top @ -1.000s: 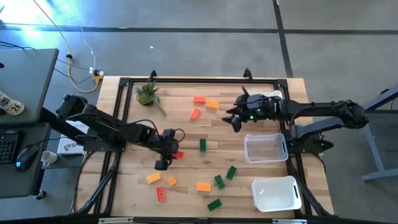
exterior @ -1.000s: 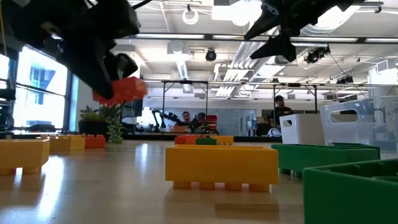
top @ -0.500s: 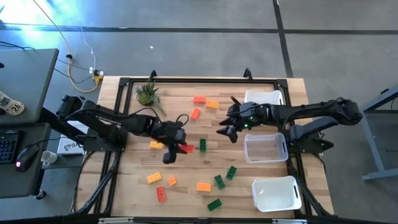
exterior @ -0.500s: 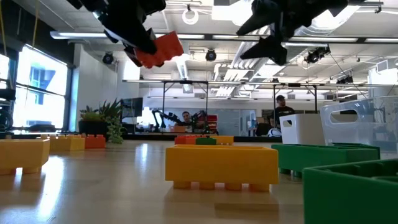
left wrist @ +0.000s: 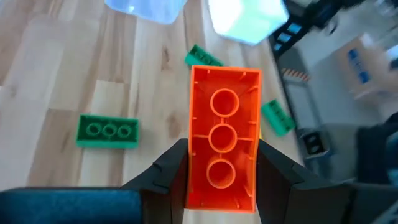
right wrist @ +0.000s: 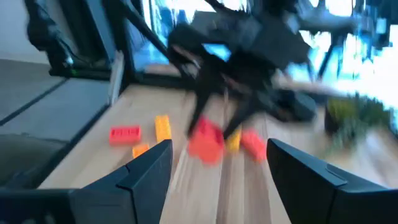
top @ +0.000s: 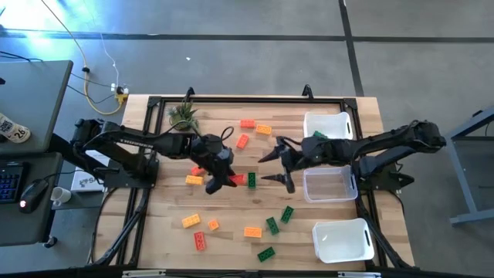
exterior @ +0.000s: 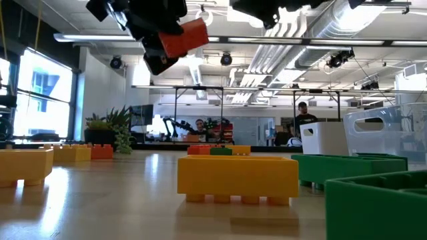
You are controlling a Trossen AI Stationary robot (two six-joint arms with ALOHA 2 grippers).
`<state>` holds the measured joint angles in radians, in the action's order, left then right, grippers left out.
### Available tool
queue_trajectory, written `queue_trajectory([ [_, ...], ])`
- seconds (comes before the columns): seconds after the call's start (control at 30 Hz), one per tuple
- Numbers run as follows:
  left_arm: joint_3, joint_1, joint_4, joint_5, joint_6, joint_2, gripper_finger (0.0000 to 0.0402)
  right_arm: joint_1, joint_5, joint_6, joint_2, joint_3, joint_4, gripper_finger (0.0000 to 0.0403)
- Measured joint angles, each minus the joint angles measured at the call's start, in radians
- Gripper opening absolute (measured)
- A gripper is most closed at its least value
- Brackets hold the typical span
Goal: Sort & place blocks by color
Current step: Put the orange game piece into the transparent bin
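Note:
My left gripper [top: 228, 180] hangs over the table's middle, shut on a red-orange block [left wrist: 224, 146], which also shows high in the low view [exterior: 183, 37]. My right gripper [top: 275, 169] is open and stands just to the right of it, fingers spread wide and pointing toward the left gripper; it holds nothing. In the right wrist view its fingers [right wrist: 149, 168] frame the left arm and the red-orange block [right wrist: 205, 140]. Several green, red-orange and yellow-orange blocks lie flat on the wood, among them a green block [top: 252, 180] below the held one. My left gripper pinches the red-orange block between its two fingers [left wrist: 171, 168], one on each long side [left wrist: 194, 180], near the block's end closer to the wrist. The hollow underside faces the wrist camera. The fingers come from the table's left. The block is lifted clear and tilted.
Three bins stand along the right side: a white one far [top: 328, 125], a clear one in the middle [top: 328, 184], a white one near [top: 343, 239]. A small potted plant [top: 184, 116] sits at the far left. Loose blocks cluster near the far edge [top: 247, 123] and the near middle [top: 252, 231]. A person stands in the room behind [exterior: 301, 120].
My left gripper has carried the red-orange block up and toward the table's right, away from the spot where it hung low. My right gripper has swung from beside the far bin toward the table's middle and near side, closing on the left gripper.

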<state>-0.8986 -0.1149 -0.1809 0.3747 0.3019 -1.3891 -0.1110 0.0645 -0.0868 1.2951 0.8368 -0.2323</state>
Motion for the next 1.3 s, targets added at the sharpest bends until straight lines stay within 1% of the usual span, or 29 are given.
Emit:
queue_trajectory([
  [0.17, -0.001, -0.028, 0.083, 0.081, 0.058, 0.0, 0.0114, -0.016, 0.0, -0.052, 0.047, 0.0, -0.116, 0.025],
  [0.4, -0.001, -0.043, 0.132, 0.17, 0.117, 0.0, 0.0115, -0.015, 0.001, -0.086, 0.115, 0.0, -0.234, 0.025],
  [0.6, -0.001, -0.043, 0.203, 0.211, 0.167, 0.0, 0.0115, -0.015, 0.073, -0.1, 0.157, 0.0, -0.319, 0.025],
  [0.87, -0.001, -0.043, 0.291, 0.224, 0.193, 0.0, 0.0115, -0.015, 0.112, -0.088, 0.158, 0.0, -0.326, 0.025],
  [1.1, -0.001, -0.043, 0.386, 0.218, 0.193, 0.0, 0.0115, -0.015, 0.112, -0.095, 0.158, 0.0, -0.372, 0.025],
  [1.3, -0.001, -0.043, 0.417, 0.216, 0.193, 0.0, 0.0115, -0.015, 0.11, -0.096, 0.158, 0.0, -0.387, 0.025],
])
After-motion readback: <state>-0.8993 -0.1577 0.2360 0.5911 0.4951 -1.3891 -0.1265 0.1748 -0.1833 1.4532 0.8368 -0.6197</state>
